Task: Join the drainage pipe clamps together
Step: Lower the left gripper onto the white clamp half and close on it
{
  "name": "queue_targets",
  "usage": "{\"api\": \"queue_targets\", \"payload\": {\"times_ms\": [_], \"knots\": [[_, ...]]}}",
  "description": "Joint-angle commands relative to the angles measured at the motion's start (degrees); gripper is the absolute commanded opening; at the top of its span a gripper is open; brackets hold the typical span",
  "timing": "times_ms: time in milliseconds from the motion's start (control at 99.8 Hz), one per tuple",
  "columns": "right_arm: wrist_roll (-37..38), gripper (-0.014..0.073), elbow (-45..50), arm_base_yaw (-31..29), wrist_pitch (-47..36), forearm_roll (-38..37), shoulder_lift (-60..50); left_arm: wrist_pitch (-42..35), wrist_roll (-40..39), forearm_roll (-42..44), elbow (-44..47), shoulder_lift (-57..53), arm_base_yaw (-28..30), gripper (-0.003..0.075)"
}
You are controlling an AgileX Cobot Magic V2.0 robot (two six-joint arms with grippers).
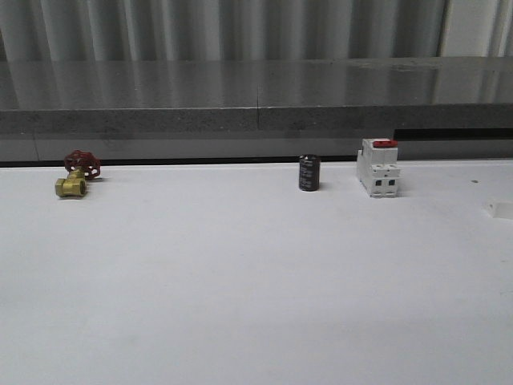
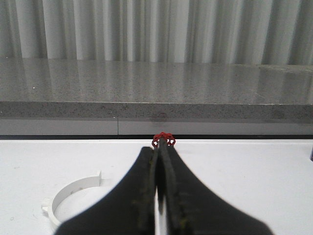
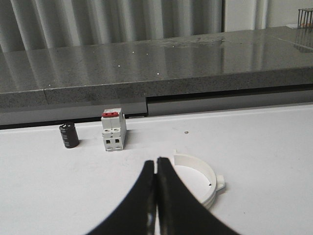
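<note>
One white clamp is seen lying flat on the tabletop, just beside the left hand and partly hidden by it. The left hand is clenched, with its fingers pressed together and nothing between them. The other clamp is seen flat on the tabletop too, just beside the right hand. The right hand is also clenched and nothing is held in it. Neither clamp is touched by a hand, as far as can be told.

The tabletop is white and smooth. A long grey stone ledge is seen behind it, with pale ribbed panels above.

Near the far edge, a brass valve with a red wheel is placed to the left. A black can and a white breaker with a red top are placed to the right, near each other but apart. A wide bare stretch of tabletop is left in front of them.
</note>
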Motion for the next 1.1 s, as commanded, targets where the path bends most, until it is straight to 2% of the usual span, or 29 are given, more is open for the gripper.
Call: {"api": "queue_targets", "payload": {"times_ms": [0,471,651,842,1092], "knots": [[-0.6,-0.0066,-1.14,-0.36,-4.83,-0.17,-1.13,-4.72,-0.65,0.03,2.69,-1.87,0.08,-0.002],[-0.6,-0.0066,-1.14,-0.36,-4.83,-0.17,-1.13,-4.72,-0.65,0.03,2.69,-1.87,0.08,-0.002],[-0.6,-0.0066,-1.14,-0.36,-4.83,-0.17,-1.13,-2.68,-0.65,-0.24,-0.84,-1.45,0.08,-0.0021],[-0.6,-0.0066,-1.14,-0.36,-4.83,-0.17,-1.13,6.93,-0.65,-3.09,-10.94,5.4,0.08,-0.002],[-0.6,-0.0066,-1.14,-0.36,-4.83,-0.17,-1.13,25.28,-0.65,-3.64,-28.2,25.19,0.08,-0.0021]]}}
